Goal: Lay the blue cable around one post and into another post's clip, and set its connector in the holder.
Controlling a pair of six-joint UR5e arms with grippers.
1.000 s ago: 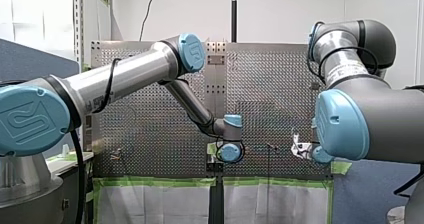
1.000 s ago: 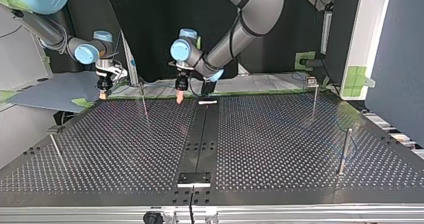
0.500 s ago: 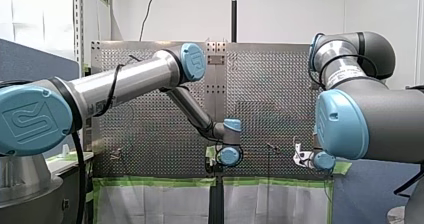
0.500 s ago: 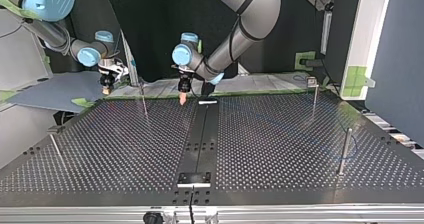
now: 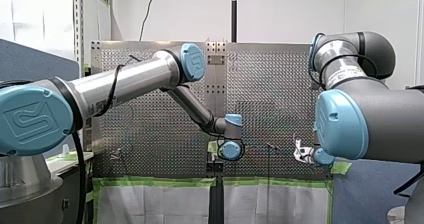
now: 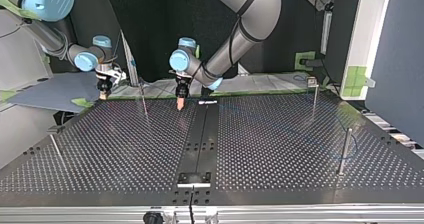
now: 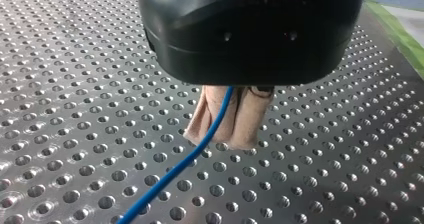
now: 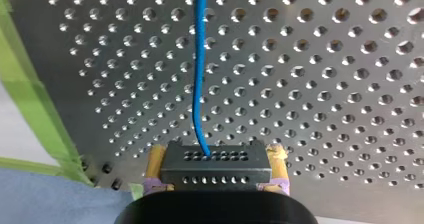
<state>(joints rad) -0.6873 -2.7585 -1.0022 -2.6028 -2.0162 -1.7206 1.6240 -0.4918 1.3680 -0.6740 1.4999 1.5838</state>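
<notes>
Nearer the top camera than half a second ago, my left gripper (image 6: 179, 104) hangs just over the table (image 6: 280, 134) near its far edge, my right gripper (image 6: 103, 94) well apart; the cable loops around the near right post. Left wrist view: beige pads (image 7: 247, 124) pinch the blue cable (image 7: 200, 146), which trails down to the table. Right wrist view: yellow pads (image 8: 155, 163) clamp the connector (image 8: 216, 165), cable running ahead. Clipping and seating seem left.

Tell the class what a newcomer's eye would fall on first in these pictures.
The blue cable stands out, pinched between my left gripper's beige pads over the perforated table. In the right wrist view it runs into a black connector clamped in my right gripper, beside the green tape at the table's edge.
</notes>
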